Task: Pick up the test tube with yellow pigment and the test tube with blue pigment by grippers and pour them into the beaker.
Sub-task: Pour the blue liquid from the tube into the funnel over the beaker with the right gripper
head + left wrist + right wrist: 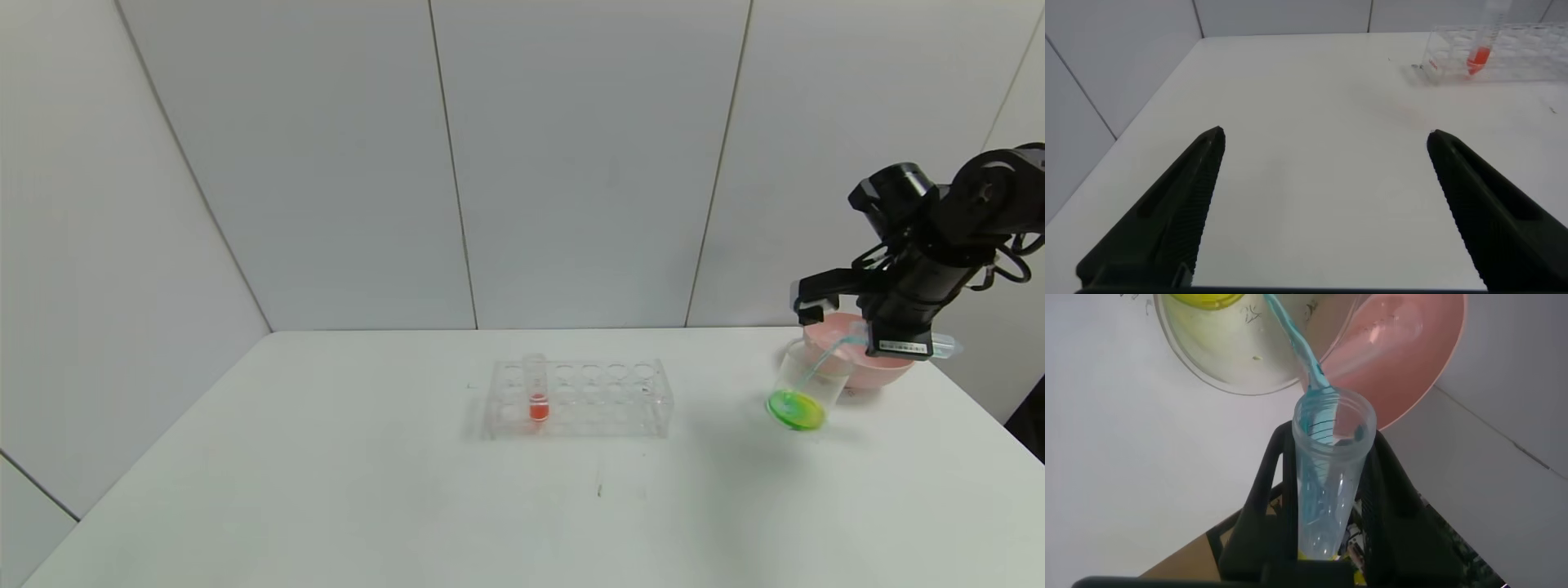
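Right gripper (886, 339) positioned above the right part of the white table (326, 490), jaws clamped on the test tube with blue pigment (1327, 482). Tube tipped mouth-down toward the beaker (804, 384); thin cyan-blue stream (1290, 335) running from the tube mouth into the beaker. Beaker standing on the table just in front of the pink bowl (865, 367), bottom covered with yellow-green liquid (blue mixing in at one edge). Printed graduation marks visible on the beaker wall in the right wrist view, too blurred to read. White label with dark print on the right wrist, unreadable.

Left gripper (1323, 204) held low over the left part of the table, jaws spread wide, nothing between them.

Clear tube rack (580, 398) at table centre, holding one tube with orange-red liquid (537, 400). Test tube with yellow pigment already emptied, lying in the pink bowl.
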Motion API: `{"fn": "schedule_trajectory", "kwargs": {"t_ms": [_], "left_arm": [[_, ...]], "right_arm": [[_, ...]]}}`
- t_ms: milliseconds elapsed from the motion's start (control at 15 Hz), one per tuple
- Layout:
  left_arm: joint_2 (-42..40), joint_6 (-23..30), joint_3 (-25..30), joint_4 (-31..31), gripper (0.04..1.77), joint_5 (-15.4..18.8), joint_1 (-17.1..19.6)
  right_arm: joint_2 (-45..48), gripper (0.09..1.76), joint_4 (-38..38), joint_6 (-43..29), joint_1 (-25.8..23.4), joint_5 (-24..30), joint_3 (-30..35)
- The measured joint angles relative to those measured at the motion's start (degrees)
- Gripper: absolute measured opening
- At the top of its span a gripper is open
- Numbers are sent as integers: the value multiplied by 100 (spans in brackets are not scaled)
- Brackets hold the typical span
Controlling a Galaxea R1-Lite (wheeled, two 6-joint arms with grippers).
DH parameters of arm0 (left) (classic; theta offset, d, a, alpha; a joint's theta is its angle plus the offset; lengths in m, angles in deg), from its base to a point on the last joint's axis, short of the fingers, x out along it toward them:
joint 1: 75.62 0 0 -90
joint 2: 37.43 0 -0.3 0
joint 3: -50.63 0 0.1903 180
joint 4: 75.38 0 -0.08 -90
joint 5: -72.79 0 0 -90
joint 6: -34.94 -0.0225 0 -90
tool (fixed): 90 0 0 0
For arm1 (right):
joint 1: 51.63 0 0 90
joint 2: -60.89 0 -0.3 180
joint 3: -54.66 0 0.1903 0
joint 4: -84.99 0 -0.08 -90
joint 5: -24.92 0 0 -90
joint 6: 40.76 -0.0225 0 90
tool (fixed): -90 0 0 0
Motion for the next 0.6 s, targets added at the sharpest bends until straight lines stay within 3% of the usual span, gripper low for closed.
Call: {"fn": "schedule_trajectory", "kwargs": {"t_ms": [600], "left_arm": [[0, 0, 0, 0, 176, 0, 0]], "right_arm": [[4, 50, -44, 391, 76, -602, 0]]}}
